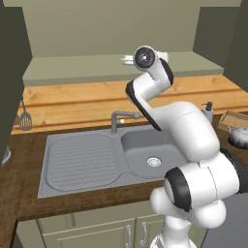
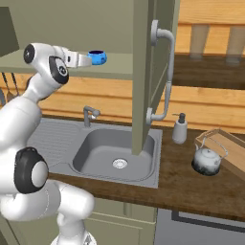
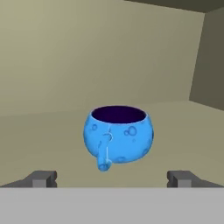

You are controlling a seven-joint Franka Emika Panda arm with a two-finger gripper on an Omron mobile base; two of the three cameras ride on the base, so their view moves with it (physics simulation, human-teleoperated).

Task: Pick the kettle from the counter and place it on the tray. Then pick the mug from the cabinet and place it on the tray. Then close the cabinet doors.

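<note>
We see the mug point(image 3: 118, 135) straight ahead of the claw point(image 3: 113, 178), standing upright on the shelf point(image 3: 52, 131) of the cabinet point(image 3: 87, 48), mouth up and its short stub of a handle turned toward the claw. It is bright blue, round-bellied and bowl-like, glossy, with darker bubble-shaped spots on its skin and a dark, almost purple-black inside. It is wider than it is tall, but round, so we cannot name a long axis. The claw is open, its two dark fingertips point(image 3: 43, 178) spread wider than the mug and not touching it; the mug sits just beyond them, centred in the gap.

From the right base view the claw point(image 2: 88, 59) reaches level along the shelf with the mug point(image 2: 97, 57) at its tip. To the claw's right hangs an open cabinet door point(image 2: 143, 72), a plain grey-green panel with a curved silver bar handle point(image 2: 165, 72). Well below the claw lies the desk point(image 2: 182, 186), dark wood grain, with its matte grey steel sink point(image 2: 117, 153). Far down to the right stands the kettle point(image 2: 207, 160), squat, silvery, with a thin arched wire handle, beside the light-wood tray point(image 2: 229, 148) and a grey soap pump bottle point(image 2: 180, 128).
</note>
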